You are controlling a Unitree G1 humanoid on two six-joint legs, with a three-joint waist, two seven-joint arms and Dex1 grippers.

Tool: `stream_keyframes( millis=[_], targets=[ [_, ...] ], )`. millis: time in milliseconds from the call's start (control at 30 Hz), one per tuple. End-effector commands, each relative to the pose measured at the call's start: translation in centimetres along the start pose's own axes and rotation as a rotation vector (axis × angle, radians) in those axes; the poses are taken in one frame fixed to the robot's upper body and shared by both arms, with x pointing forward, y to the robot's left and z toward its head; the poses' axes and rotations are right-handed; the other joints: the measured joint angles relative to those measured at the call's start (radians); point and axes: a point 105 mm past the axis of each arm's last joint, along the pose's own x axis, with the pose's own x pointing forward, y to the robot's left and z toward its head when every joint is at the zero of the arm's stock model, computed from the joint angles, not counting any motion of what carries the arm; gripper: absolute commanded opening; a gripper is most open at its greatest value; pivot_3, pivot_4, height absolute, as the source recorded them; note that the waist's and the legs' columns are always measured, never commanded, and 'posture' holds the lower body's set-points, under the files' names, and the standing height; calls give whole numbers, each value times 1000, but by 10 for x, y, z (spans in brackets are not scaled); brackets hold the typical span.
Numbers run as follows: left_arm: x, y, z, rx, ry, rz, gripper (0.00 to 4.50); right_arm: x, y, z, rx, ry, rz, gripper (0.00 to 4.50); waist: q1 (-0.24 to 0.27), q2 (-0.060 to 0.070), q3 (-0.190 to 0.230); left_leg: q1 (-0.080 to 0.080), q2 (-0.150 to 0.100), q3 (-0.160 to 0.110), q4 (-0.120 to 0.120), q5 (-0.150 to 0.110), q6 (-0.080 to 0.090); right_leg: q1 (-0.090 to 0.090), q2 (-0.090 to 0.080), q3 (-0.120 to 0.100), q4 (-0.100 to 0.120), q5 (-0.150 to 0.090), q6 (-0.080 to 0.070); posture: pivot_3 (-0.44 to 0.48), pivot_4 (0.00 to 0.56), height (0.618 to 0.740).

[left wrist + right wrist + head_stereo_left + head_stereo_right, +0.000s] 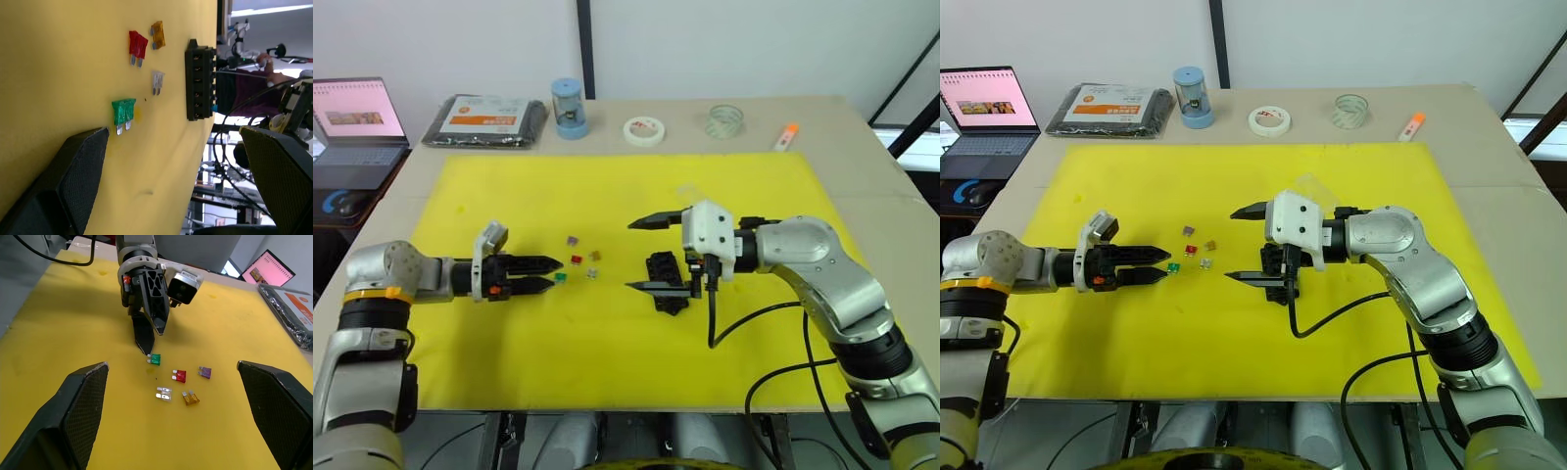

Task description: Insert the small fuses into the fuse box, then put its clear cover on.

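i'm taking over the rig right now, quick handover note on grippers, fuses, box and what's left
Left gripper: jaws open, empty, tips just beside the small green blade fuse.
Right gripper: jaws wide open, empty, held well above the small black slotted fuse box without gripping it.
Fuses: green, red, purple, amber and pale grey lie loose on the yellow mat, between the grippers.
Done: the fuse box slots I can see look empty.
Left: insert all five fuses, then fit the clear cover, which I can't locate with confidence.
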Motion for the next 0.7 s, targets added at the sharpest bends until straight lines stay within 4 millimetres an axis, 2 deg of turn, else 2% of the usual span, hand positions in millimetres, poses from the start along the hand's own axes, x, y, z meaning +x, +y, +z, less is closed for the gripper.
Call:
stream_keyframes(
  millis=[33, 233, 567, 667, 700],
  targets=[
    [4, 8, 6, 28, -38, 40, 4500, -4, -3, 11, -51, -15, -10, 4452, 5, 0, 0, 0, 0, 0, 0, 0, 0, 0, 0, 0, 0, 0, 0, 0, 150, 740],
    [5, 12, 9, 23, -76, 47, 4500, -4, -3, 12, -50, -15, -12, 4452, 17, 0, -1, 1, 0, 0, 0, 0, 0, 1, 0, 0, 0, 0, 0, 0, 150, 740],
    [19, 13, -3, 15, -55, 10, 4500, -4, -5, 11, -41, -10, -12, 4452, 19, 1, -1, 1, 0, 0, 1, 0, -1, 2, -1, 0, 1, 0, 0, 0, 150, 740],
    [21, 13, -2, 17, -58, 8, 3851, -4, -6, 12, -39, -12, -15, 4500, 18, 1, -1, 1, 0, 0, 1, 0, -1, 2, -1, 0, 1, 0, 0, 0, 150, 740],
    [22, 12, -2, 18, -60, 8, 3477, -4, -6, 13, -38, -12, -15, 4500, 18, 1, -1, 1, 0, 0, 1, 0, -1, 2, -1, 0, 1, 0, 0, 0, 150, 740]
  ],
)
